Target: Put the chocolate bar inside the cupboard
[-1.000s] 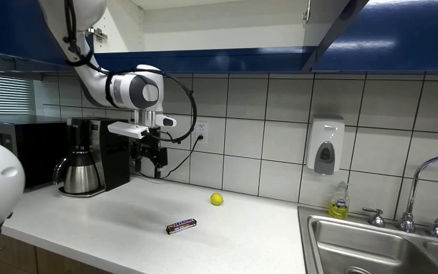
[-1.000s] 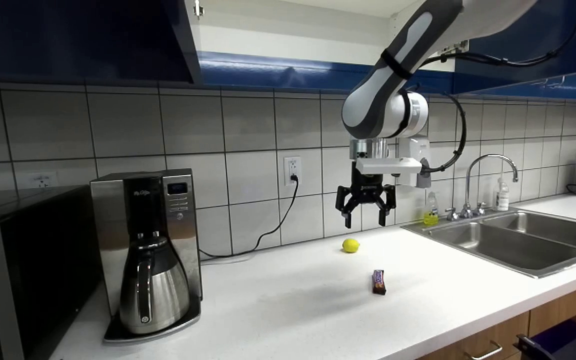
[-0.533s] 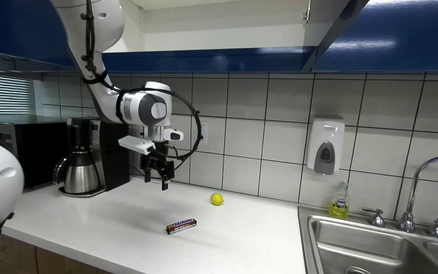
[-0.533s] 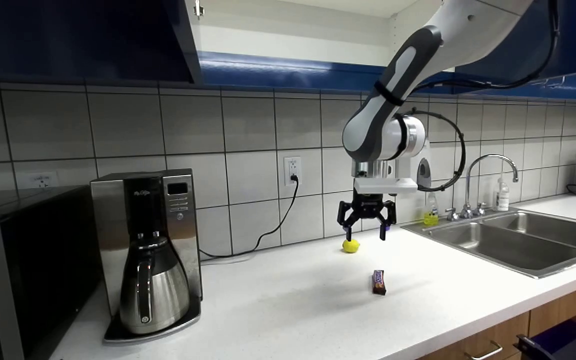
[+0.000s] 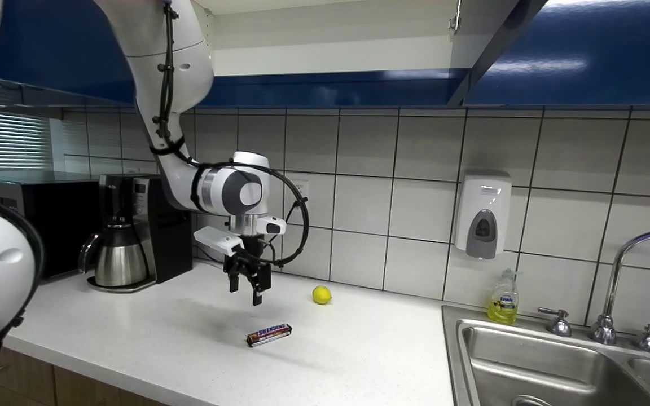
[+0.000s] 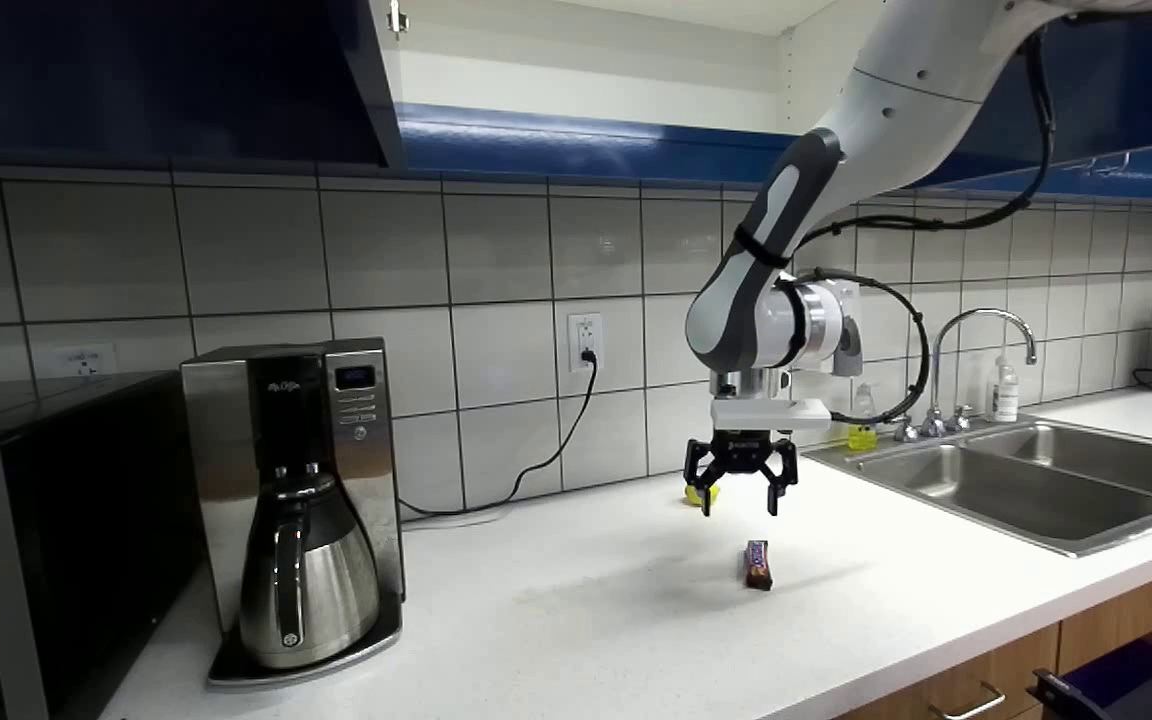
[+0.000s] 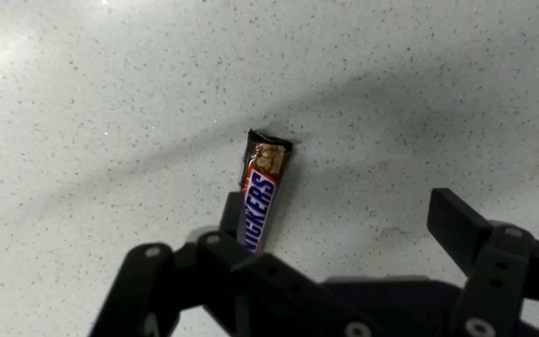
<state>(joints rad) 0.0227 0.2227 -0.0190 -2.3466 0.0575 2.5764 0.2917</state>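
Note:
The chocolate bar, in a dark Snickers wrapper with red, lies on the white counter in both exterior views (image 5: pixel 269 335) (image 6: pixel 757 565). In the wrist view the bar (image 7: pixel 262 192) is beside the left finger, which hides its lower end. My gripper (image 5: pixel 245 293) is open and empty, pointing down above the counter near the bar; it also shows in an exterior view (image 6: pixel 739 510) and in the wrist view (image 7: pixel 337 215). The bar sits left of the middle between the fingers in the wrist view. The overhead cupboard (image 5: pixel 330 90) has blue trim, a white interior and open doors; it also shows here (image 6: pixel 576 145).
A yellow lemon (image 5: pixel 321 295) lies behind the bar, near the tiled wall. A coffee maker (image 6: pixel 311 500) and a microwave (image 6: pixel 66 540) stand at one end of the counter. A sink (image 5: pixel 534 355) with faucet and a soap bottle (image 5: pixel 503 299) is at the other.
The arm has moved down over the counter, bringing the open gripper lower and closer to the chocolate bar. The bar and the lemon have not moved.

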